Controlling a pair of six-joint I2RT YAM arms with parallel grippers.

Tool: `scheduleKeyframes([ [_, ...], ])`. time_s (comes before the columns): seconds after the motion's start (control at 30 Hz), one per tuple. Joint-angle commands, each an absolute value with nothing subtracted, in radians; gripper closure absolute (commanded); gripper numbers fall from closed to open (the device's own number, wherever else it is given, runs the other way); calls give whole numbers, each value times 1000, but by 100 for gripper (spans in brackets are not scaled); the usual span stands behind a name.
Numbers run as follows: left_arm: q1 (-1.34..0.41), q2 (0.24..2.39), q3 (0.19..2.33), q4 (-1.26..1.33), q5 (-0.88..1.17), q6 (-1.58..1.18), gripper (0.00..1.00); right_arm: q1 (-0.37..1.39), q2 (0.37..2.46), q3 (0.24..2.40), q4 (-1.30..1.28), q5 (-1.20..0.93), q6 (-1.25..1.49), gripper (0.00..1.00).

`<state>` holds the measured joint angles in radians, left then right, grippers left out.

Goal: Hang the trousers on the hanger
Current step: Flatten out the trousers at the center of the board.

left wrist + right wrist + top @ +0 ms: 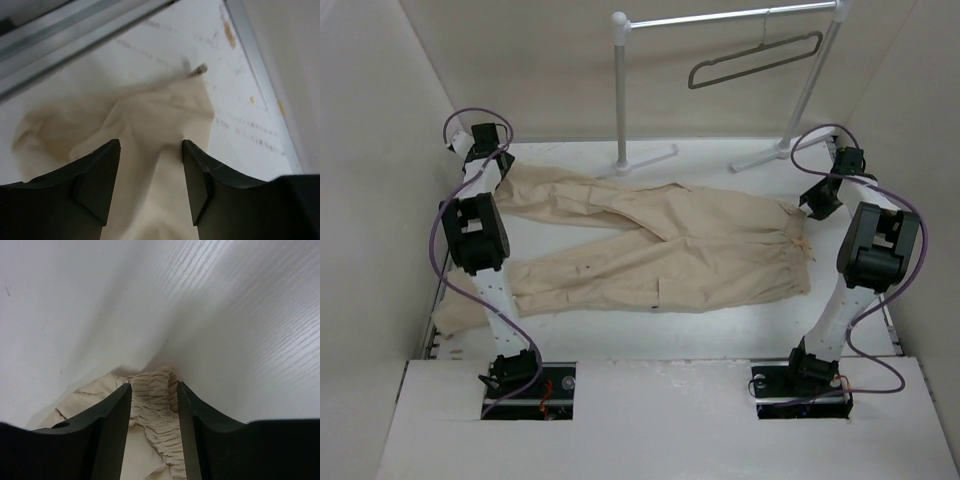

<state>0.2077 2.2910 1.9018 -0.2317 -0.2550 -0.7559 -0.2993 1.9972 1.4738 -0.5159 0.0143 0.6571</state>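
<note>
The beige trousers [660, 240] lie flat across the white table, waist to the right and legs to the left. The grey hanger [757, 60] hangs on the rack bar at the back. My left gripper [488, 142] is at the end of the far leg. In the left wrist view it [151, 145] is open, and its fingers straddle a raised fold of the leg cloth [150, 110]. My right gripper [817, 203] is at the waist. In the right wrist view it [154, 386] is closing on the bunched elastic waistband [156, 412], which fills the gap between its fingers.
A white tubular garment rack [620, 90] stands at the back, its feet [645, 160] on the table near the trousers. Side walls stand close on both sides. A metal table rim [75, 45] runs just beyond the leg end.
</note>
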Motion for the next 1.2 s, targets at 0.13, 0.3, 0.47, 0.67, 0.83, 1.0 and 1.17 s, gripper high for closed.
scheduleKeyframes([
  [0.13, 58, 1827, 1449, -216, -258, -759, 48, -288, 2017, 1539, -535, -5, 630, 67],
  [0.3, 60, 1807, 1353, -247, -161, -842, 48, -268, 2028, 1526, -528, -20, 634, 62],
  [0.47, 125, 1868, 1390, -247, -112, -873, 50, -262, 2033, 1519, -520, -20, 638, 59],
  [0.67, 176, 1954, 1443, -267, -114, -887, 53, -260, 2031, 1528, -520, -15, 644, 70],
  [0.83, 193, 2020, 1512, -311, -107, -885, 59, -262, 2025, 1532, -512, -14, 652, 77],
  [1.0, 200, 1971, 1493, -275, -130, -903, 92, -260, 1999, 1510, -474, 6, 666, 91],
  [1.17, 196, 1841, 1473, -271, -133, -907, 98, -280, 1930, 1473, -394, 21, 715, 94],
])
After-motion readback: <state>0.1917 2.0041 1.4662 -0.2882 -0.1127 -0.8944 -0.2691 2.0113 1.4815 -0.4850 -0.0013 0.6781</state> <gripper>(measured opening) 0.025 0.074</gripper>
